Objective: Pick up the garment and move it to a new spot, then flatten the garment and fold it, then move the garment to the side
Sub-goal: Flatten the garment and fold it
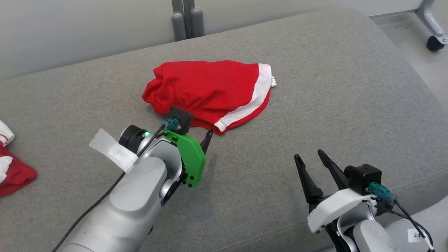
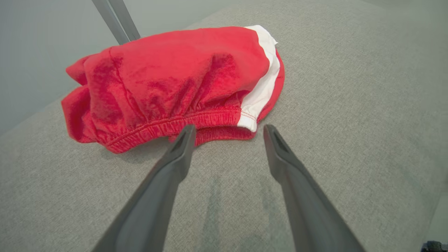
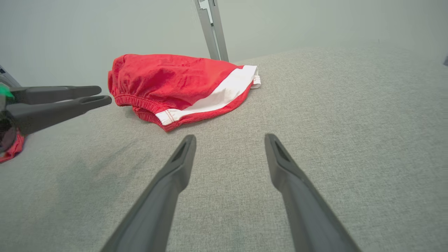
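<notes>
A broad grey woven-fabric cushion (image 1: 315, 105) spans the head view, with a pale wall behind it and a strip of light floor at the far right.

On the cushion, a little behind its middle, lies the red knit garment with a white side stripe and a gathered elastic hem (image 1: 210, 91). It sits in a loosely bunched, rounded heap with the hem turned toward the robot.

The silver left forearm (image 1: 133, 196) reaches in from the lower left and carries a bright green bracket (image 1: 190, 157) at its wrist. The left gripper (image 2: 229, 130) sits low over the cushion at the near hem of the garment. Its two dark fingers are spread wide with nothing between them. Their tips are just beside the elastic edge, and whether one brushes the cloth cannot be told.

The right gripper (image 1: 309, 155) is at the lower right, well apart from the garment. Its fingers are also spread and empty, pointing over bare cushion.

A second red-and-white cloth (image 1: 10, 168) lies crumpled at the cushion's left edge.

A grey metal post (image 1: 187, 17) stands behind the cushion.

A strip of white tape (image 1: 112, 148) sticks out from the left forearm.

A black caster wheel (image 1: 434, 43) rests on the floor at the top right.
</notes>
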